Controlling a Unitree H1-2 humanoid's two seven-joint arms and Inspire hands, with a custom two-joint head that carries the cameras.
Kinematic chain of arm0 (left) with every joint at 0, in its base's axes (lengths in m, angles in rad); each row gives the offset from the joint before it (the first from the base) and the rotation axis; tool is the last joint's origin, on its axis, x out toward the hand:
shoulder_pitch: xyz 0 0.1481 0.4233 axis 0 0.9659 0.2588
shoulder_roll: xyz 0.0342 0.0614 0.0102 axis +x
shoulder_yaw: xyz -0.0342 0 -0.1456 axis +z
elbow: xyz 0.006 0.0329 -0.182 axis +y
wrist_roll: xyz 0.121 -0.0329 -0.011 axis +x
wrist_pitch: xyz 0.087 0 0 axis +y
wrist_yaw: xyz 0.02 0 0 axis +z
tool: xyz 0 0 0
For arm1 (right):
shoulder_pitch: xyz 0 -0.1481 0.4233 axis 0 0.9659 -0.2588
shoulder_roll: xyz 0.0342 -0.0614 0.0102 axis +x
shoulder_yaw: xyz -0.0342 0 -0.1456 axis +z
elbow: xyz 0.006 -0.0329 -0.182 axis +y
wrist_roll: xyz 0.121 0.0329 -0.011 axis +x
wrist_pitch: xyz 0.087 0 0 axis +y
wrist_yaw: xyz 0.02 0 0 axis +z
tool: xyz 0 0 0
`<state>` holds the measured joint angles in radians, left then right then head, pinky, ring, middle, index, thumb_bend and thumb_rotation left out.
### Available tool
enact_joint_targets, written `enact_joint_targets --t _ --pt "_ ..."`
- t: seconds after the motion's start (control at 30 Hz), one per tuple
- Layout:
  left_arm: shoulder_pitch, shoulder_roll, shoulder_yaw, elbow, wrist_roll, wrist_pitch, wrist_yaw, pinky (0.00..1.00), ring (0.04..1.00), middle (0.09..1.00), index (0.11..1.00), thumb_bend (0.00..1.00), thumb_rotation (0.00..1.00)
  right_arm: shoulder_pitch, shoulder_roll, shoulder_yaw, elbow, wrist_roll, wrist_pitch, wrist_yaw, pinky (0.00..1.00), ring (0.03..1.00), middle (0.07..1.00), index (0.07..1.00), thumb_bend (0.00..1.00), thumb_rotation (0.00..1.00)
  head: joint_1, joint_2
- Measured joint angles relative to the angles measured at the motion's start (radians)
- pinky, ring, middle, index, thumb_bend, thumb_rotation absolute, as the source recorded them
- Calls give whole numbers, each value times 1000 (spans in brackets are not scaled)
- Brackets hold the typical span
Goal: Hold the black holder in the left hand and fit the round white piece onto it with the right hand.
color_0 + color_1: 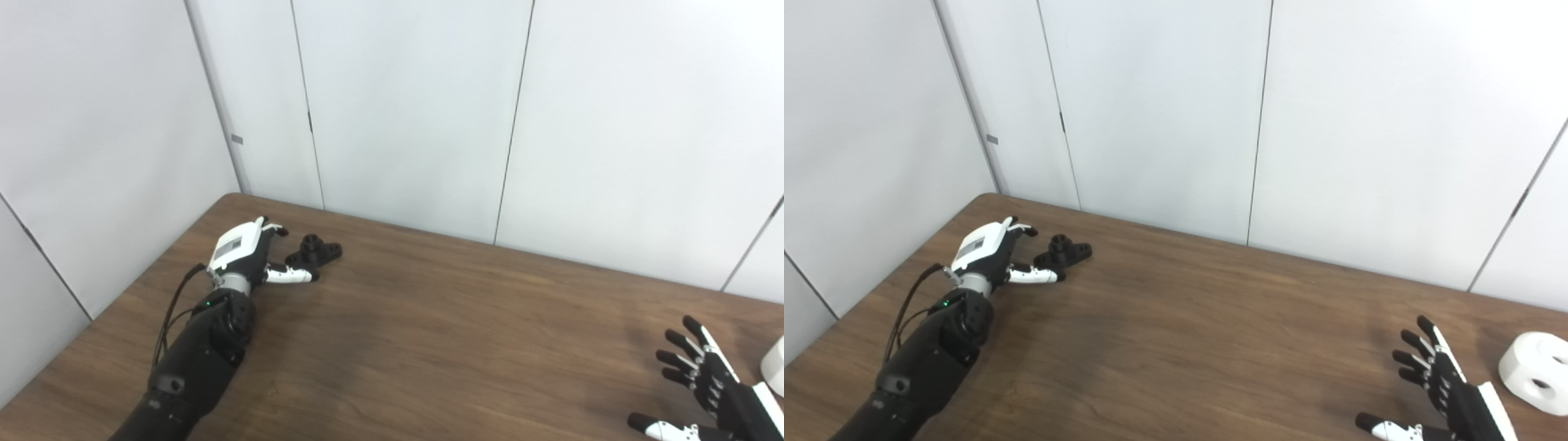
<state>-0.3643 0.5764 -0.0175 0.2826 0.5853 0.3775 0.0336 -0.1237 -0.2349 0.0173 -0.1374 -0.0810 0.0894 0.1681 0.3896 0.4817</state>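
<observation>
Black plastic, the holder (315,251) lies flat on the brown wooden table (429,343) near its far left corner. Its long axis runs from about eight o'clock to two o'clock, with a short round boss standing up from the middle and a flat lobe with a hole at the two o'clock end. My left hand (245,248) sits just at its nine o'clock side, white back turned up. My fingers (275,229) curl past the far edge of the holder and my thumb (291,275) reaches along its near edge, so it sits between them; my thumb tip looks to touch its near end, but I have not closed on it and it rests on the wood.

White and round, the piece (1536,364) lies well apart at the table's right side, with dark holes in its face. My right hand (1442,380) is just at its nine o'clock, fingers spread wide and holding nothing, a narrow strip of table between us.
</observation>
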Motion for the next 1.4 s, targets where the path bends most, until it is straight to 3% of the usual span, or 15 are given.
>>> enact_joint_targets --t 0.33,0.9,1.3,1.4 --pt "-49 -13 -32 57 -8 -3 0 934 1000 987 787 900 306 3 -4 -1 -26 -1 14 11 810 838 920 983 667 0 -17 15" --pt "-78 -35 -50 165 -36 -43 35 938 1000 979 790 865 325 7 -13 -23 -27 -1 16 9 788 828 927 1000 661 0 -34 32" --pt "-82 -40 -61 183 -40 -19 49 972 1000 967 748 820 311 15 -12 -27 -32 -2 17 7 782 827 923 1000 651 0 -34 38" --pt "-82 -40 -60 182 -43 -12 49 986 1000 956 682 790 252 16 -12 -27 -34 -2 18 6 790 833 928 1000 644 0 -31 46"
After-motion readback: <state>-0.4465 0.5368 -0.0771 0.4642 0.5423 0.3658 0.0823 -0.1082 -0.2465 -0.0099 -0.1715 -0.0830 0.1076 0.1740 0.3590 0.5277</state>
